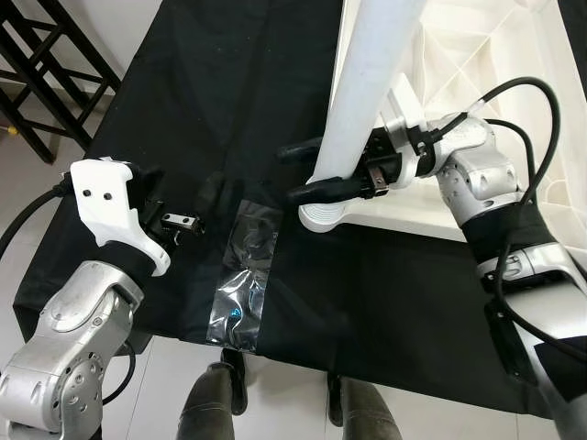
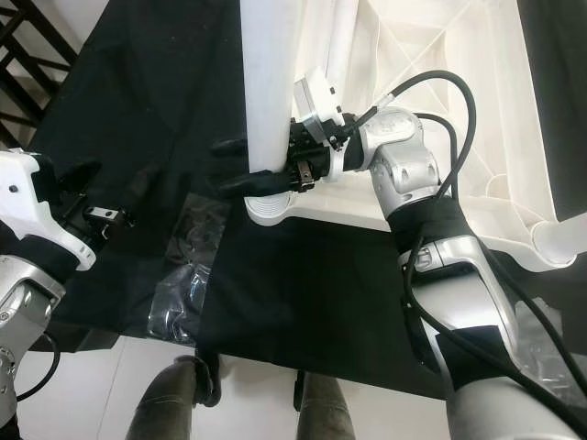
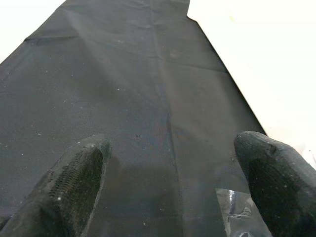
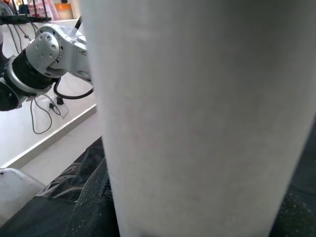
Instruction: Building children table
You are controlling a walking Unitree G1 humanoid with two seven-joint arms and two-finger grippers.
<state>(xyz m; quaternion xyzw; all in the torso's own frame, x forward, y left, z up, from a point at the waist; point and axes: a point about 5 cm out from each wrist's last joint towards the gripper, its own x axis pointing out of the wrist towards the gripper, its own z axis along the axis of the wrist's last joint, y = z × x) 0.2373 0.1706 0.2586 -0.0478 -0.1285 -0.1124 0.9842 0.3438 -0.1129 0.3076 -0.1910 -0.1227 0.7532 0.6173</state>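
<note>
A white table leg (image 1: 367, 82) stands upright in a round socket (image 1: 321, 215) at the corner of the upturned white tabletop (image 1: 477, 55), whose ribbed underside faces up. My right gripper (image 1: 309, 172) is shut on the leg low down, one black finger on each side of it. The leg looms close in the right wrist view (image 4: 197, 118). My left gripper (image 3: 173, 187) hovers open over the black cloth (image 1: 229, 82) to the left of the leg, with nothing between its fingers (image 3: 74, 182).
A crumpled clear plastic bag (image 1: 243, 275) lies on the cloth between the two grippers. A black wooden frame (image 1: 46, 64) stands on the floor at the far left. My feet (image 1: 211, 403) are at the cloth's near edge.
</note>
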